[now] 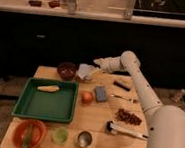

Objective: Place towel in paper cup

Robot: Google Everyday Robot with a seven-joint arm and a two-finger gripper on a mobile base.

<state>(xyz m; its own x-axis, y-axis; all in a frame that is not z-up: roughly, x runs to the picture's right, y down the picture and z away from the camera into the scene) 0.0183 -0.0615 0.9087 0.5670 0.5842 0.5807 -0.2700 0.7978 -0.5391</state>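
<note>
Releasing one towel (85, 70) over one paper cup (82, 79), gripper (96, 63) fingers open

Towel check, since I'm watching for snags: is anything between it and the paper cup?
Nothing visible. The towel rests at the table's far edge, directly over the paper cup, overlapping its top. The dark bowl sits beside it.

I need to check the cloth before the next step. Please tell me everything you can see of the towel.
The towel is a thin, pale grey-blue cloth, crumpled and draped loosely rather than lying flat. It sits at the far edge of the wooden table, right of the dark bowl. The gripper is at its upper right side. The paper cup seems hidden beneath it.
</note>
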